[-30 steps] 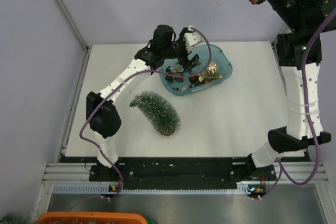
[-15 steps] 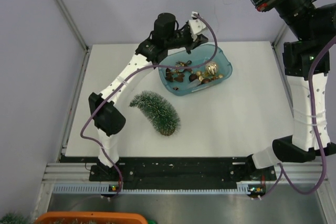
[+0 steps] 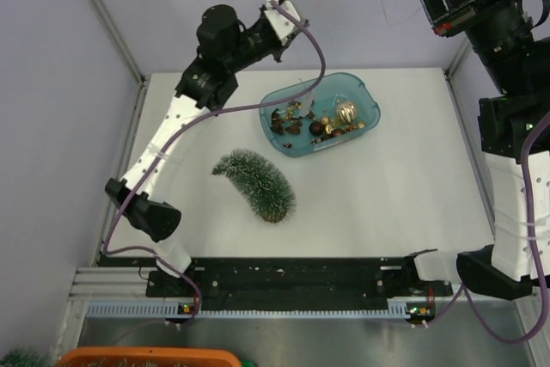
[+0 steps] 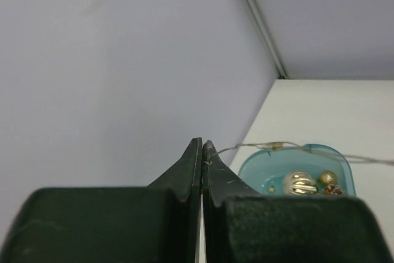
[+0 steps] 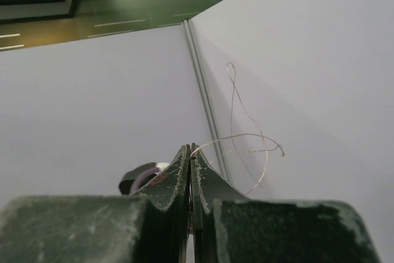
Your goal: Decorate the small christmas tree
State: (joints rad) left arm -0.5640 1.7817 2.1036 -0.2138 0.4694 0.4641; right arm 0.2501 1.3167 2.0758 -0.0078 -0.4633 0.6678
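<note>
Your left claw (image 4: 202,152) pinches a string and your right claw (image 5: 190,152) a thin wire (image 4: 277,146), but the small christmas tree (image 3: 258,185) lies bare.

The white worktop (image 3: 387,195) carries two things: a small christmas tree (image 3: 258,182) lying on its side near the middle, and a blue tray (image 3: 369,102) toward the far edge, apart from it.
</note>
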